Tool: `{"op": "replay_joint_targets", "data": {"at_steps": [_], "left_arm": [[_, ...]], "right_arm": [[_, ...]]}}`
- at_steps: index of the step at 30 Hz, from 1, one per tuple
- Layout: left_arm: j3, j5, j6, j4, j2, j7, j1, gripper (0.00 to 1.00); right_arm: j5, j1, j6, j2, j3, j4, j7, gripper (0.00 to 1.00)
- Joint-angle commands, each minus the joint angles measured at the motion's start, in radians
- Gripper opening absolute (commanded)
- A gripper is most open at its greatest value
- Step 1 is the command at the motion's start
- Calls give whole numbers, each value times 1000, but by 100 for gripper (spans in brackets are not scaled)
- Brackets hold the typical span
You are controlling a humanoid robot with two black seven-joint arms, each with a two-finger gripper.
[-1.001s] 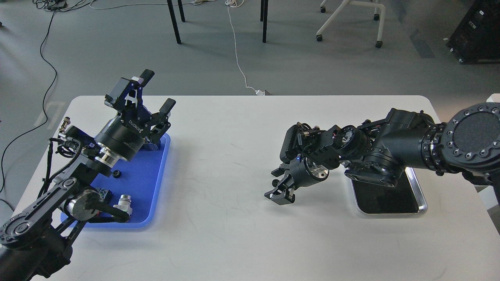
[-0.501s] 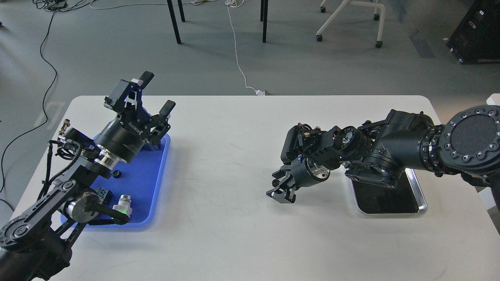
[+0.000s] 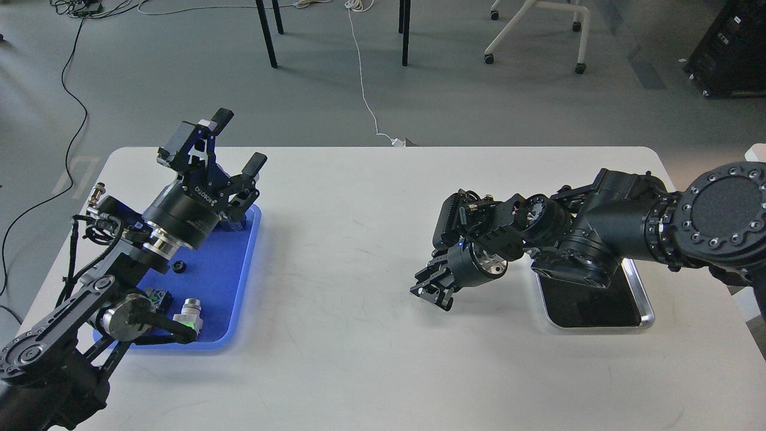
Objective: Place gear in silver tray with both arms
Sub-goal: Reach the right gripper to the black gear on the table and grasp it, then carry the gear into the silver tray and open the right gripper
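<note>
The silver tray (image 3: pixel 645 302) lies on the table at the right, its far part hidden under my right arm. My right gripper (image 3: pixel 432 290) hangs low over the table just left of that tray, pointing left and down. It is small and dark, so I cannot tell whether it is shut or holds anything. My left gripper (image 3: pixel 239 140) is open and empty, raised above the far end of the blue tray (image 3: pixel 230 281). A small black gear (image 3: pixel 178 267) lies on the blue tray beside my left arm.
The blue tray also holds a silver cylindrical part (image 3: pixel 191 311) and a small dark block (image 3: pixel 159 296), partly behind my left arm. The white table (image 3: pixel 347 335) has bare surface between the two trays. Chair legs and cables are on the floor beyond.
My right gripper has been closing, staying nearly in place. My left gripper has not moved and stays open.
</note>
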Motion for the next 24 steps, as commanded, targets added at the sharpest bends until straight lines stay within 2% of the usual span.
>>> {"op": "replay_joint_targets", "data": {"at_steps": [1,8,18,24], "left_arm": [[0,0,0,-4,0,0,0,98],[0,0,0,-8,0,0,0,98],[3,0,0,-9,-18,3,-2,98],[3,1,2,-9,-34,11,-2,98]], "right_arm": [[1,7,0,-4,0,4,-1,23],[1,58,-1,-108,9,36,-1,23],[-34,161,-1,-484,12,235,-1,23],[-141,116,-1,-625,3,226,-1,23]]}}
